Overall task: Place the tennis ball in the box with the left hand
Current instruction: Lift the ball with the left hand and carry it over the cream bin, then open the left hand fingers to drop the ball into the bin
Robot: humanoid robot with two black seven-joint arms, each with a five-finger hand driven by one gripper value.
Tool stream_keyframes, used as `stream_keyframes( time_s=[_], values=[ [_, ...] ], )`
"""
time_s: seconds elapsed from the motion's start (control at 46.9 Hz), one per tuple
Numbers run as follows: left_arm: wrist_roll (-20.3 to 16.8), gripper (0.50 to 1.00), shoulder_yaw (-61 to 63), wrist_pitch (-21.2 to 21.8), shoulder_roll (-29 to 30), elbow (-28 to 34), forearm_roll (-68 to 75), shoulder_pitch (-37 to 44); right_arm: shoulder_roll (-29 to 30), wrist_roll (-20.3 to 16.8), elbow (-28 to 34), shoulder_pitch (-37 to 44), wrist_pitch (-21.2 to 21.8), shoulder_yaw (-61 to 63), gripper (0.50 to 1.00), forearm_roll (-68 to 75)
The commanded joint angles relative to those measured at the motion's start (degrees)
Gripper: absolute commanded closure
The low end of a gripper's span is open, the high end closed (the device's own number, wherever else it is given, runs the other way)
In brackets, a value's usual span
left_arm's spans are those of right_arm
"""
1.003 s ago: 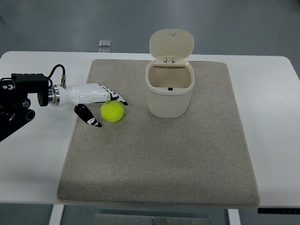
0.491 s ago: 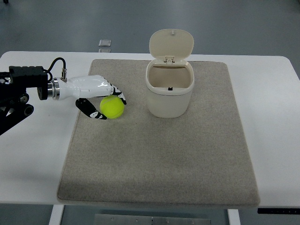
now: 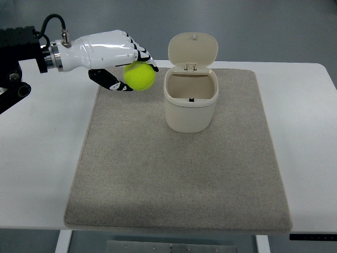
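Fingers (image 3: 138, 51) clasp tennis ball (image 3: 139, 76) above grey mat (image 3: 179, 168) on white table (image 3: 37, 158).

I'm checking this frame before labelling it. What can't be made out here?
- Top view: the bottom of the box is mostly hidden by its own walls; the small dark spot inside is too small to identify.
- The far side of the ball is covered by the left hand.
- The left arm is cut off by the left edge.
- The right hand is out of view.
- The table's front is cut off at the bottom edge.
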Motion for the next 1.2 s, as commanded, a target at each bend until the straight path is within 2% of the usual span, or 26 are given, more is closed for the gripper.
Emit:
stream_keyframes(
  time_s=[0.0, 0.213, 0.363, 0.534, 0.555, 0.64, 0.704, 0.747, 0.768, 0.854, 0.918, 1.11, 1.174],
  values=[
    [0.10, 1.000, 0.53, -0.14, -1.90, 0.32, 0.40, -2.28, 0.00, 0.00, 0.01, -0.01, 0.00, 0.02, 0.587, 0.00],
    [0.28, 1.000, 6.07, -0.23, -6.38, 2.17, 4.27, -8.43, 0.00, 0.00, 0.01, 0.00, 0.00, 0.02, 0.587, 0.00],
    [0.37, 1.000, 6.34, -0.06, -11.74, 6.12, 7.52, -8.70, 0.00, 0.00, -0.08, -0.01, 0.00, -0.06, 0.587, 0.00],
    [0.37, 1.000, 6.25, 0.47, -15.08, 9.29, 8.49, -8.52, 0.00, 0.00, -0.08, 0.08, 0.00, -0.06, 0.587, 0.00],
    [0.37, 0.982, 6.25, 0.47, -15.26, 9.55, 8.49, -8.52, 0.00, 0.00, 0.01, 0.00, 0.00, -0.06, 0.587, 0.00],
    [0.46, 0.787, 6.16, 0.65, -16.05, 10.43, 8.40, -8.44, 0.00, 0.00, -0.08, -0.01, 0.00, -0.06, 0.587, 0.00],
    [0.46, 0.695, 5.99, 0.65, -16.67, 10.87, 8.32, -8.35, 0.00, 0.00, 0.01, 0.00, 0.00, 0.02, 0.587, 0.00],
    [0.46, 0.609, 5.90, 0.65, -16.93, 10.87, 7.79, -8.26, 0.00, 0.00, -0.08, -0.01, 0.00, 0.02, 0.587, 0.00],
    [0.46, 0.587, 5.90, 0.65, -16.93, 10.87, 7.70, -8.09, 0.00, 0.00, 0.01, -0.01, 0.00, 0.02, 0.587, 0.00],
    [0.46, 0.574, 5.81, 0.65, -16.93, 10.96, 7.61, -7.91, 0.00, 0.00, 0.01, -0.01, 0.00, 0.02, 0.587, 0.00],
    [0.46, 0.538, 5.81, 0.82, -17.02, 11.57, 7.44, -7.82, 0.00, 0.00, -0.08, -0.01, 0.00, -0.06, 0.587, 0.00],
    [0.46, 0.531, 6.25, 2.93, -16.85, 11.22, 7.17, -7.12, 0.00, 0.00, 0.01, -0.01, 0.00, 0.02, 0.587, 0.00],
    [0.46, 0.510, 6.25, 3.72, -16.32, 10.96, 6.91, -7.21, 0.00, 0.00, 0.01, -0.01, 0.00, -0.06, 0.587, 0.00]
  ],
)
